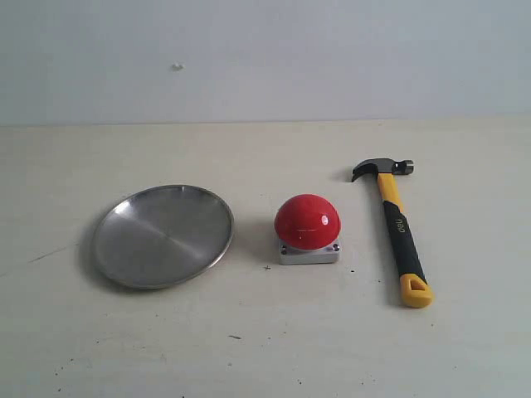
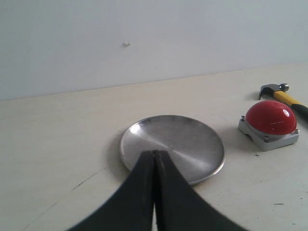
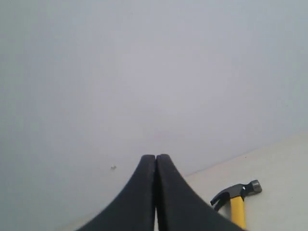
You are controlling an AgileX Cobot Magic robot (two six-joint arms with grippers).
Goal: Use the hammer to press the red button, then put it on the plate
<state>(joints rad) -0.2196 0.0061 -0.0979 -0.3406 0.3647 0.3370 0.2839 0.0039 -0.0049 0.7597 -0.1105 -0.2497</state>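
Note:
The hammer (image 1: 397, 225) lies flat on the table at the right, dark head at the far end, yellow tip nearest the front. To its left sits the red button (image 1: 307, 222) on its grey base, and further left the silver plate (image 1: 163, 235). Neither arm shows in the exterior view. My left gripper (image 2: 154, 153) is shut and empty, its tips high above the table and well short of the plate (image 2: 192, 139); the red button (image 2: 270, 118) and the hammer (image 2: 284, 94) head lie beyond. My right gripper (image 3: 155, 156) is shut and empty, raised, with the hammer (image 3: 237, 196) head below.
A pale wall (image 1: 265, 58) rises behind the table's far edge. The light tabletop (image 1: 265, 348) carries small dark specks and a thin scratch at the left.

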